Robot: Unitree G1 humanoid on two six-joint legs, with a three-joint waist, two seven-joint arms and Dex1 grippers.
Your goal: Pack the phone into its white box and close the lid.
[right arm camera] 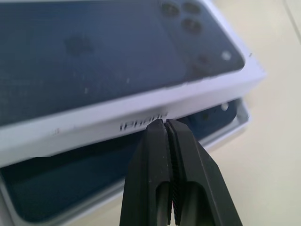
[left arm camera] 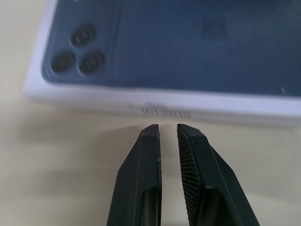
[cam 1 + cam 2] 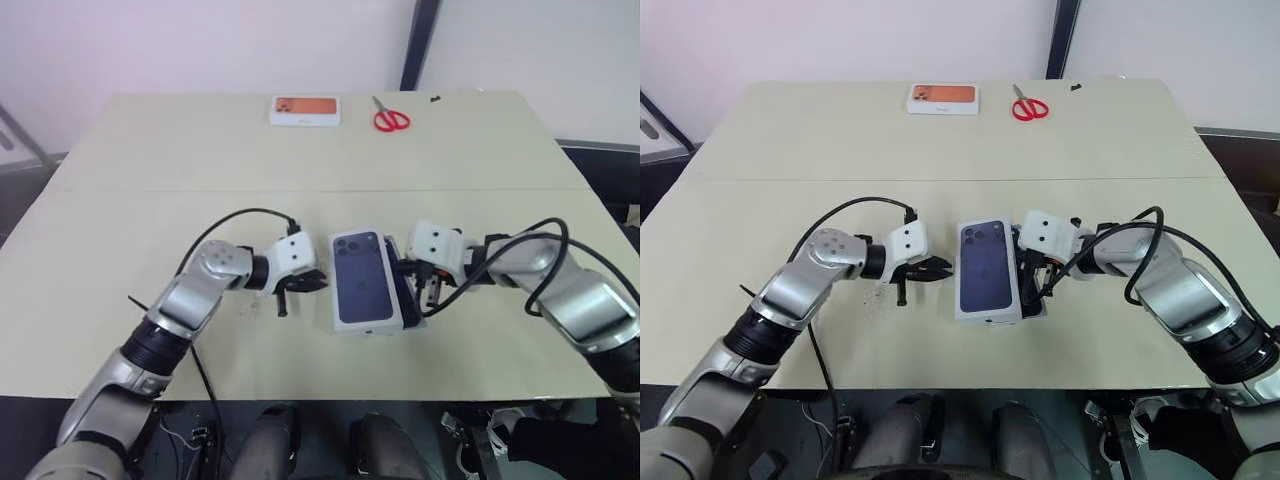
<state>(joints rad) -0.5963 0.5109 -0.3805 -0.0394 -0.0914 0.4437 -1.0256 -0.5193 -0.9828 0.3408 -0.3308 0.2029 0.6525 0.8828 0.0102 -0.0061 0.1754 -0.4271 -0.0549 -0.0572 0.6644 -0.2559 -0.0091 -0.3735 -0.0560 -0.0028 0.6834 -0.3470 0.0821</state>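
The lid (image 3: 362, 277), white with a dark blue phone pictured on top, lies askew over the white box (image 1: 234, 128) at the table's middle front. Under its raised right side, the navy phone (image 1: 56, 188) shows lying in the tray. My right gripper (image 1: 164, 122) is shut, and its tips press against the lid's right side wall just above the phone. My left gripper (image 2: 168, 129) sits just left of the lid, pointing at its side wall. Its fingers (image 2: 146, 155) are all but together, with nothing between them.
At the table's far edge lie a white box with orange print (image 3: 305, 110) and red scissors (image 3: 391, 119). Black cables loop over both forearms. The table's front edge (image 3: 330, 385) runs close below the lid.
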